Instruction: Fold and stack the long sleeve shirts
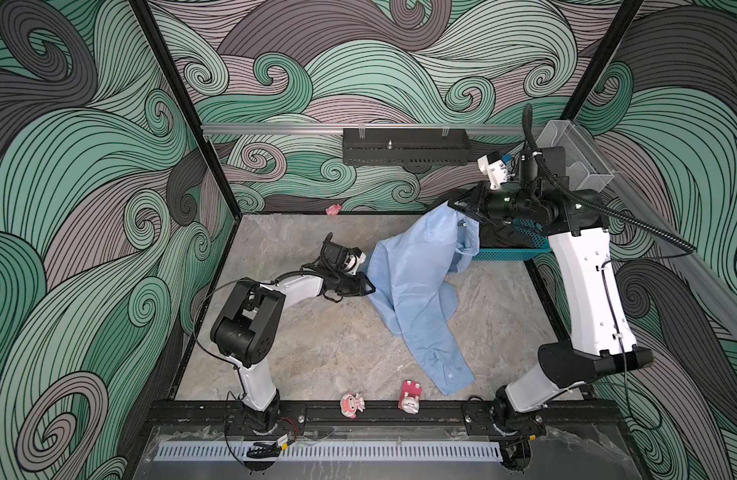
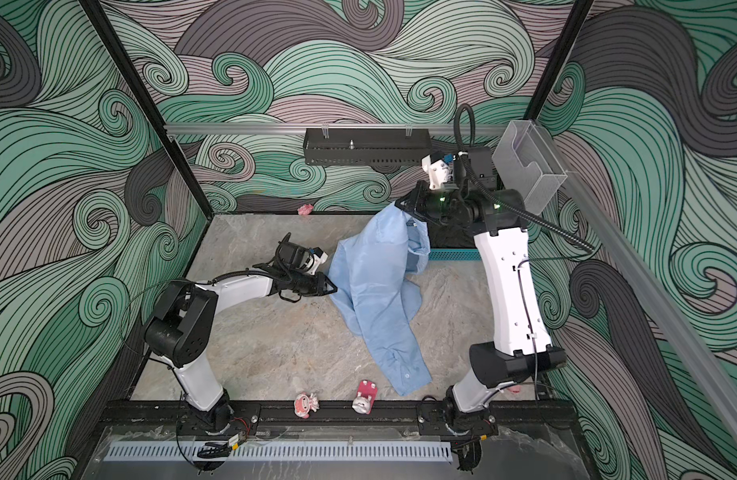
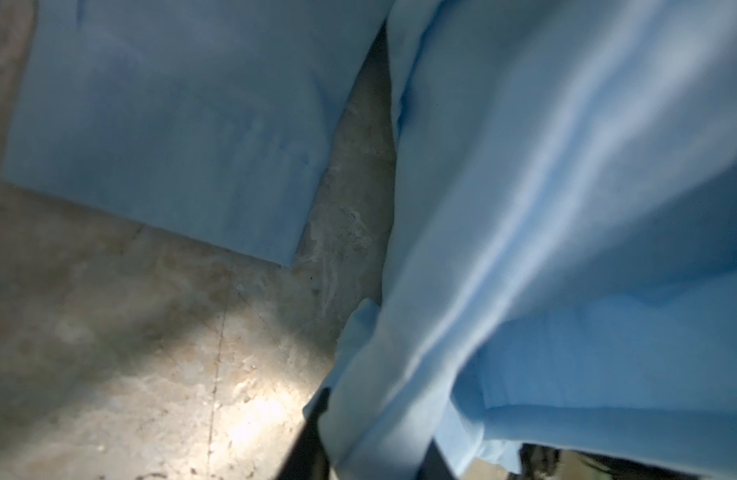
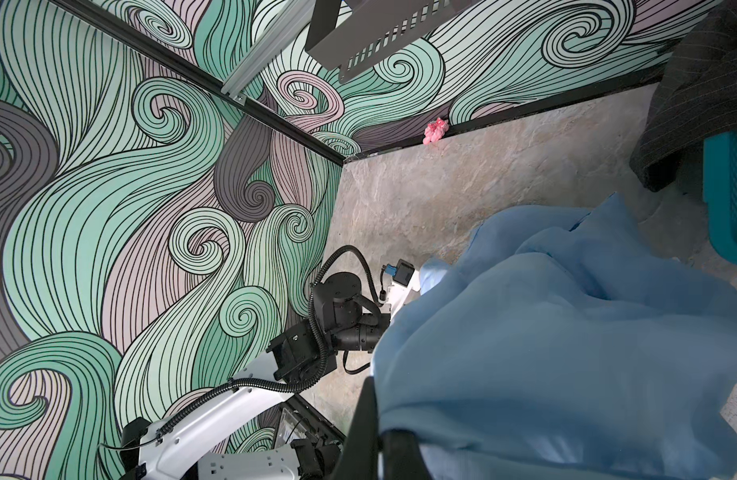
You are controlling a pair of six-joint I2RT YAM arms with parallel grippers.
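This is a robotics lab test cell. A marble-look tabletop (image 1: 317,340) is boxed in on three sides by wall panels (image 1: 88,208) printed with green and grey swirls, held by black frame posts (image 1: 179,104) and an aluminium rail (image 1: 275,128). Two white-and-black robot arms, the left arm (image 1: 300,286) and the right arm (image 1: 583,282), are bolted to a black mounting rail (image 1: 317,415) along the front edge, with exposed cables and a slotted white cable duct (image 1: 358,451) just in front. A black perforated metal tray (image 1: 404,145) hangs from the back rail, and a clear plastic bin (image 1: 574,153) sits high on the right side — rig fittings throughout.
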